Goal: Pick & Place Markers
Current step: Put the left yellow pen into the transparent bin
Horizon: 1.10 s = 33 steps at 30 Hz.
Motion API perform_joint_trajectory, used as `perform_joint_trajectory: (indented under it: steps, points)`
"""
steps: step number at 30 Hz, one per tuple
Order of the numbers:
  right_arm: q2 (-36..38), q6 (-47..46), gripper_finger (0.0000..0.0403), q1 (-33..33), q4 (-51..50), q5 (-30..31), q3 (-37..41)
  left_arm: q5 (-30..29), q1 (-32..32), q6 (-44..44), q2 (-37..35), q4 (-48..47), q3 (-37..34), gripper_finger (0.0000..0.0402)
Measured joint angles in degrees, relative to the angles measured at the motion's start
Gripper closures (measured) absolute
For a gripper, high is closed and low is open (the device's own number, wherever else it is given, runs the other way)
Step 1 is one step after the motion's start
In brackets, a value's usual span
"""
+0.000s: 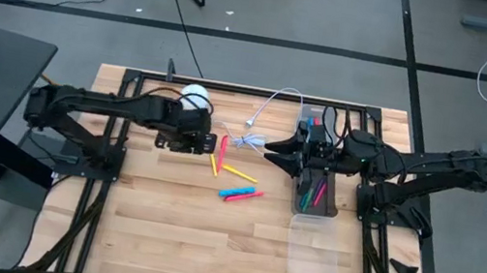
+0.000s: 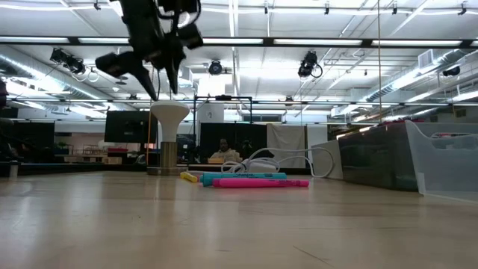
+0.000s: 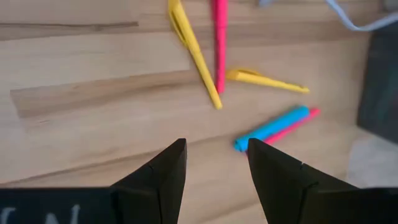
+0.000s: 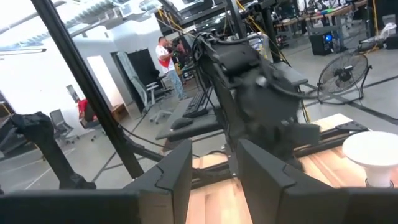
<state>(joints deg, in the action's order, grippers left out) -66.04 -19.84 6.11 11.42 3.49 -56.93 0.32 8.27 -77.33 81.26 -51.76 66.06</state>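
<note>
Several markers lie loose on the wooden table: a long yellow one [image 3: 193, 53], a pink one [image 3: 219, 43], a short yellow one [image 3: 267, 79], and a blue one [image 3: 270, 127] beside another pink one [image 3: 301, 118]. In the high view they form a cluster [image 1: 235, 176] at mid-table. My left gripper [image 3: 214, 155] hangs open above the table, just left of the cluster [image 1: 208, 143], pointing steeply down, touching nothing. My right gripper [image 4: 214, 168] is open and level, held high just off the middle of the left side of a dark bin [image 1: 315, 189] that holds more markers [image 1: 313, 195].
A white cable [image 1: 261, 118] lies at the far middle, beside a white round-topped stand [image 1: 196, 98]. A clear plastic tub [image 1: 315, 251] sits just nearer than the dark bin. Bare wood lies along the near edge. People show in the room beyond.
</note>
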Motion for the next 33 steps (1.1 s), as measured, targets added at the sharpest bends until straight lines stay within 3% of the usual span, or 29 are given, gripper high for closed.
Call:
perform_joint_trajectory:
  steps: [7,19,33]
  points:
    - [0.0,0.19,0.0275,0.0,-0.56,-1.97,0.0,1.41,3.65,-0.22,6.6,1.62,-0.02,0.0227]
    - [0.0,1.94,0.0275,0.02,-3.83,-4.52,0.0,0.82,7.75,-0.47,13.8,9.16,-0.02,0.0274]
    - [0.0,3.87,0.0275,0.0,-5.13,-4.5,0.0,1.43,6.19,-7.6,23.47,11.94,-0.02,0.0309]
